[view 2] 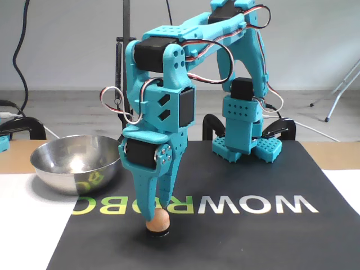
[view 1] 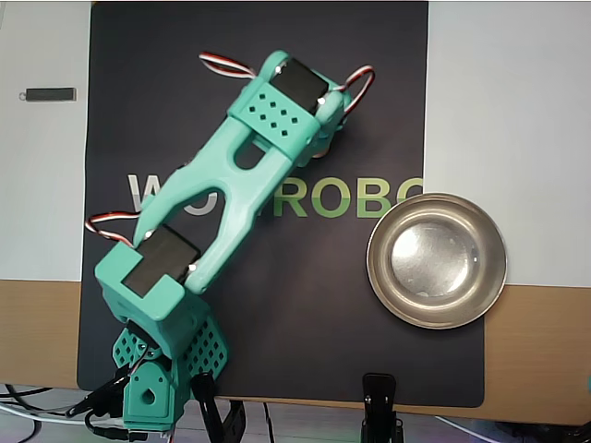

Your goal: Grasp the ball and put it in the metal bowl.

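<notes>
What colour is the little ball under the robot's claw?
Light tan-orange, like pale wood; the ball shows best in the fixed view.

Overhead view: we look straight down on the black mat [view 1: 305, 305].
Fixed view: we face the arm [view 2: 169, 112] low, close.
Shared: mat, metal bowl [view 1: 437, 260].
</notes>
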Tool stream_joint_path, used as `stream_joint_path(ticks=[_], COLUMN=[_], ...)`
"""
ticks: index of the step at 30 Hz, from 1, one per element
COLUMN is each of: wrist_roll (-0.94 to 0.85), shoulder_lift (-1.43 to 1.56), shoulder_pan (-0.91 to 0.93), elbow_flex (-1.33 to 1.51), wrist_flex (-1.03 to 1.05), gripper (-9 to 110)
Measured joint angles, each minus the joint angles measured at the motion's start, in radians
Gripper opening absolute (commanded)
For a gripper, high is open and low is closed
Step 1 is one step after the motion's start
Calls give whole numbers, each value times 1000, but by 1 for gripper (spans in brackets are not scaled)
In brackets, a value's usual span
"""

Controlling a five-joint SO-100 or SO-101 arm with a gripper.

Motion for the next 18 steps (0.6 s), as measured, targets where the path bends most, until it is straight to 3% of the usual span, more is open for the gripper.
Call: stream_joint_path(ticks=[18], wrist_roll=[0], shoulder_lift=[0], shoulder_pan=[0], elbow_flex=[41], wrist_flex=[-5], gripper=[51])
